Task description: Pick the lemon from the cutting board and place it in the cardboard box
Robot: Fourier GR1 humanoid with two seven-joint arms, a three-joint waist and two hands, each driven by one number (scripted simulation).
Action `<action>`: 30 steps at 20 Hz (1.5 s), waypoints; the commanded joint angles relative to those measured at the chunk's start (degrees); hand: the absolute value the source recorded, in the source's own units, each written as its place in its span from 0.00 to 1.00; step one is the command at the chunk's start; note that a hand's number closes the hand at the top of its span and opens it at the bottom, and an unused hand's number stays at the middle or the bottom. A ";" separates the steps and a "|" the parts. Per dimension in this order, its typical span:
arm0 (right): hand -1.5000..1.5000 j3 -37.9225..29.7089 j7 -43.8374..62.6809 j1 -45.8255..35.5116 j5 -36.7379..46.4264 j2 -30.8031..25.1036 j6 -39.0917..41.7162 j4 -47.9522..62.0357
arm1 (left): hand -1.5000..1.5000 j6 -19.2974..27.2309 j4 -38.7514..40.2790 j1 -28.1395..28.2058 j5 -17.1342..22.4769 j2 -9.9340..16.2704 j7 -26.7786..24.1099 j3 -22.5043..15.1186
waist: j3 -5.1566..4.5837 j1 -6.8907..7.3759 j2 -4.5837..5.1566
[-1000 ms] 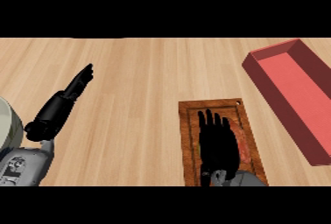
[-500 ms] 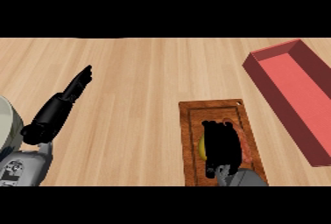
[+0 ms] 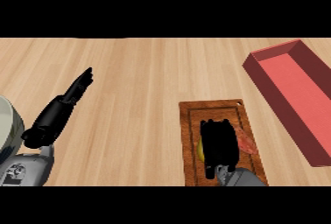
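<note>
A brown cutting board [image 3: 220, 111] lies at the lower right of the wooden counter. My right hand [image 3: 218, 146] lies over it with its fingers curled down round a yellow lemon [image 3: 200, 151], of which only a sliver shows at the hand's left side. A red box [image 3: 297, 94] with an open top stands to the right of the board, running from the upper right toward the lower right. My left hand [image 3: 65, 107] rests at the left with its fingers straight, pointing up and to the right.
A rounded pale object [image 3: 8, 127] shows at the far left edge, beside my left forearm. Bare wooden counter [image 3: 149, 70] spreads between the left hand and the board.
My right hand's fingers, stretched flat along the board a second ago, have curled in over the lemon. The left hand has barely moved.
</note>
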 commanded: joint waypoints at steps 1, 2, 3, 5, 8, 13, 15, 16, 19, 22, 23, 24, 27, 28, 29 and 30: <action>1.00 0.32 -2.51 0.48 4.05 -0.88 -1.61 -0.86 | 0.50 -1.77 -1.75 -0.23 -0.44 0.29 1.29 1.13 | 0.11 -0.10 0.15; 1.00 -6.58 -6.15 -8.80 -1.00 1.74 -0.06 6.13 | 0.50 -1.63 -0.77 -0.60 0.34 0.56 0.37 1.91 | 0.12 0.32 0.28; 1.00 -8.47 -10.40 -9.83 -2.18 0.90 -4.58 10.40 | 0.50 -1.95 3.46 -2.18 -0.08 0.02 -2.16 1.56 | 0.12 0.27 0.46; 1.00 -15.59 -14.84 -18.18 -7.13 1.33 -4.92 17.21 | 0.50 -1.04 3.66 -1.88 -1.16 -0.14 -2.83 0.87 | 0.15 1.65 1.04; 1.00 -21.52 -21.66 -23.85 -10.12 0.78 -11.17 25.50 | 0.50 -1.84 1.52 -3.84 -0.55 -1.54 0.08 -0.99 | 0.23 2.51 1.34; 1.00 -22.65 -27.38 -34.28 -5.97 -1.31 -16.43 33.70 | 0.50 -1.11 -0.43 -3.07 -0.80 -1.44 2.10 0.15 | 0.15 1.57 0.57; 1.00 -22.67 -27.51 -38.15 -3.75 -2.18 -16.94 36.26 | 0.50 -0.57 -0.13 -0.67 -2.05 -1.96 -0.23 -0.60 | 0.12 1.52 0.50; 1.00 -21.48 -26.40 -36.69 -2.68 -1.34 -17.29 33.02 | 0.50 -0.02 1.11 -1.53 -2.13 -2.63 -0.61 -0.08 | 0.10 0.64 0.32; 1.00 -24.67 -23.30 -41.15 -3.04 -0.59 -15.86 32.84 | 0.50 -1.71 1.47 -0.59 -1.83 -1.01 -1.81 1.25 | 0.10 0.47 0.22; 1.00 -28.65 -14.56 -44.55 -1.93 -0.86 -18.11 30.04 | 0.50 -1.24 -0.16 -1.71 -1.07 -1.75 1.60 1.20 | 0.10 0.41 0.05; 1.00 -29.14 -13.53 -41.45 -0.98 -1.09 -22.21 28.61 | 0.50 -2.22 3.01 -0.95 -0.59 -0.70 -2.35 2.56 | 0.07 -0.13 0.16; 1.00 -32.30 -11.74 -42.44 -1.89 -2.87 -22.67 28.29 | 0.50 -2.25 -2.78 0.78 -0.51 -1.42 1.61 0.63 | 0.15 0.42 -0.18; 1.00 -34.47 -8.06 -40.95 0.56 -3.39 -28.54 28.84 | 0.50 -1.88 0.25 -2.14 -0.73 -1.20 1.72 1.98 | 0.14 -0.08 0.17; 1.00 -36.29 -7.71 -43.32 -0.11 -5.35 -26.50 29.41 | 0.50 -2.34 -0.47 -1.62 -0.69 -0.53 0.72 2.37 | 0.12 0.15 0.16; 1.00 -37.89 -8.39 -42.87 -0.34 -7.20 -27.31 30.92 | 0.50 -2.29 -0.83 -1.33 -0.87 -0.60 0.53 2.30 | 0.12 0.25 0.25; 1.00 -39.16 -8.50 -43.43 -0.84 -8.28 -27.65 30.74 | 0.50 -0.76 0.18 -2.30 -2.09 -2.33 1.64 1.19 | 0.12 -0.01 0.28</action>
